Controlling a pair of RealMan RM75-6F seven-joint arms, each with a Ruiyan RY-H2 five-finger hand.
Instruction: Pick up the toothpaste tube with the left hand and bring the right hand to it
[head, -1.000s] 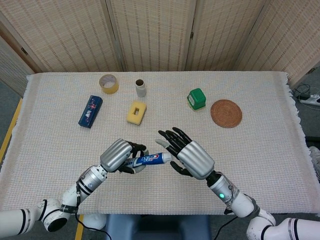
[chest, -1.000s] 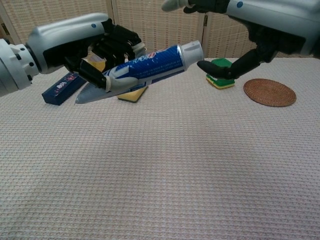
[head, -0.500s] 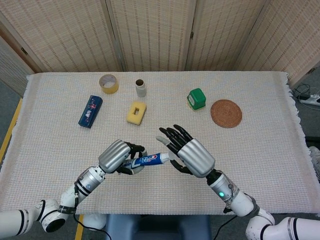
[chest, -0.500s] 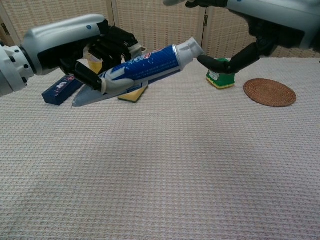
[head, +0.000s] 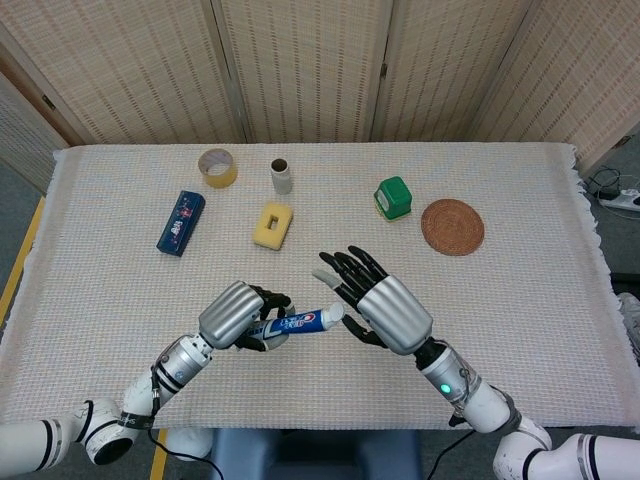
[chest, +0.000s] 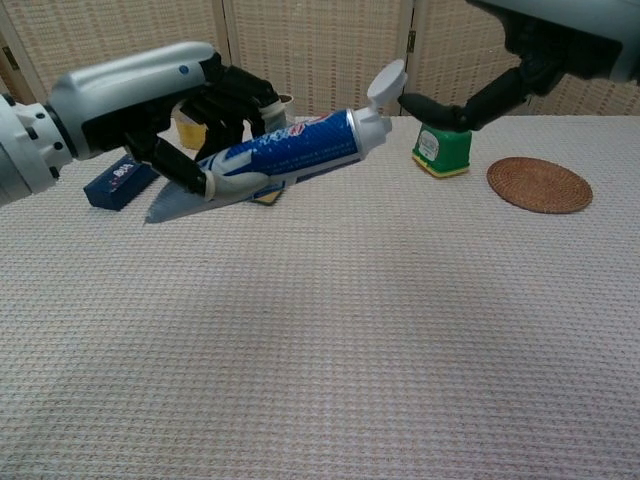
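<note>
A robot's left hand (head: 236, 314) holds the toothpaste tube (chest: 285, 150) clear of the cloth-covered worktop (head: 520, 300), fingers (chest: 235, 100) wrapped around the crimped rear half so the capped end points toward the right hand (head: 385, 308). The tube hangs above the near middle of the worktop, tilted slightly cap-up in the chest view. Its flip cap (chest: 385, 82) appears hinged open, with one dark fingertip of the right hand touching or just beside it; which, the views do not settle. The right hand holds nothing, its fingers spread wide and fanned above the nozzle. The tube looks light and soft-walled, likely to dent or squeeze out paste under a hard grip, and its glossy skin may slip; the firmer shoulder near the cap and the flat crimped tail seem the safest places to hold. Behind lie a yellow sponge (head: 272, 224), a green box (head: 393, 198), a woven coaster (head: 452, 227), a blue box (head: 181, 222), a tape roll (head: 217, 167) and a small cardboard core (head: 282, 176).
</note>
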